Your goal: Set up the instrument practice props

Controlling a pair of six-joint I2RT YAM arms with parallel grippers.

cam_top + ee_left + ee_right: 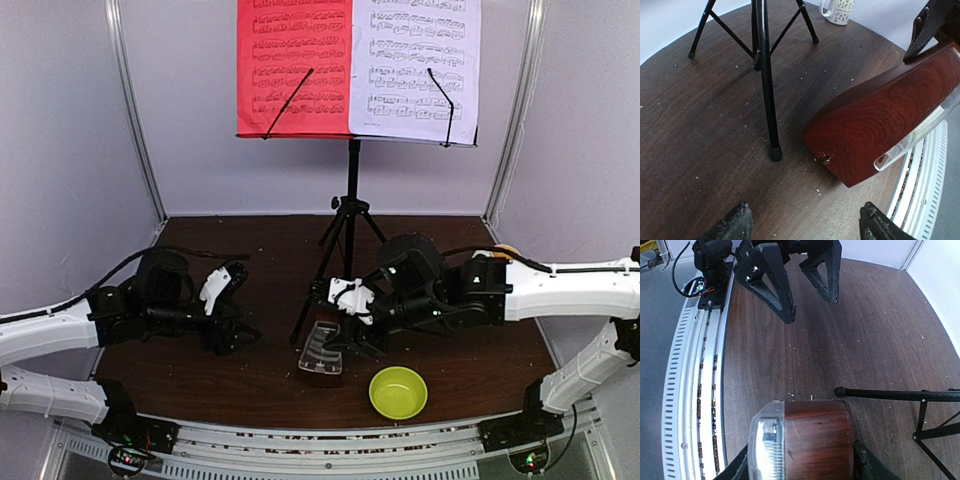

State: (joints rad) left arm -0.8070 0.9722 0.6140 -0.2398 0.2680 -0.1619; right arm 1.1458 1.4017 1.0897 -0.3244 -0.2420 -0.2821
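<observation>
The black music stand (pixel 352 180) stands on tripod legs (pixel 340 235) at the table's middle back. It carries a red sheet (pixel 295 65) and a white sheet (pixel 415 65) side by side. My right gripper (pixel 345 335) is shut on the brown metronome (pixel 322 350). It holds the metronome tilted, clear cover outward, low over the table by the front tripod leg. In the right wrist view the metronome (pixel 807 440) sits between my right gripper's (pixel 802 467) jaws. My left gripper (pixel 238 305) is open and empty, left of the metronome (pixel 880 115), and its fingertips (pixel 735 222) frame bare table.
A yellow-green bowl (pixel 397 392) sits near the front edge, right of the metronome. A patterned white mug (pixel 837 7) stands beyond the tripod. A tripod leg (pixel 767 90) ends close to the metronome, with its foot (pixel 840 391) in the right wrist view. The dark wooden table (pixel 200 240) ends at a perforated rail (pixel 690 390).
</observation>
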